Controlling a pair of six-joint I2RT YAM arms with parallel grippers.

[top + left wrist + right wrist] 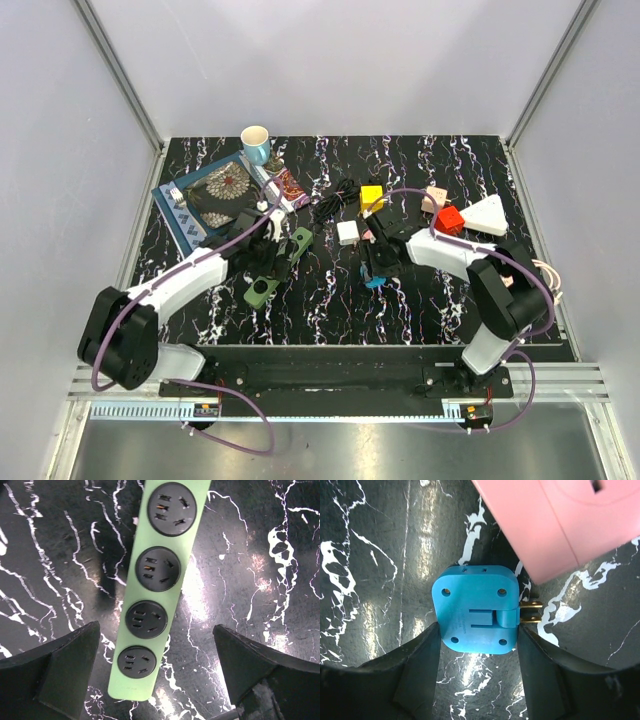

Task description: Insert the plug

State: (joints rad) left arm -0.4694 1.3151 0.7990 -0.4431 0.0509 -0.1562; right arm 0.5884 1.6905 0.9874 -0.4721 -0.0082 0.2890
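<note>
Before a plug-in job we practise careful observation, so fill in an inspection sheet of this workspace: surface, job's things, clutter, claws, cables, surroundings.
Surface: black table with white veining.
Job's things: green power strip, four sockets visible, none occupied; blue plug lying flat, brass prongs exposed.
Clutter: cup, patterned mat, yellow block, red block, white wedge, white cube, pink block beside the plug.
Claws: left claw open over the strip; right claw closed on the plug's sides.
Cables: black cord bunched mid-table; purple cables along both arms.
Surroundings: grey walls, metal frame posts.
</note>
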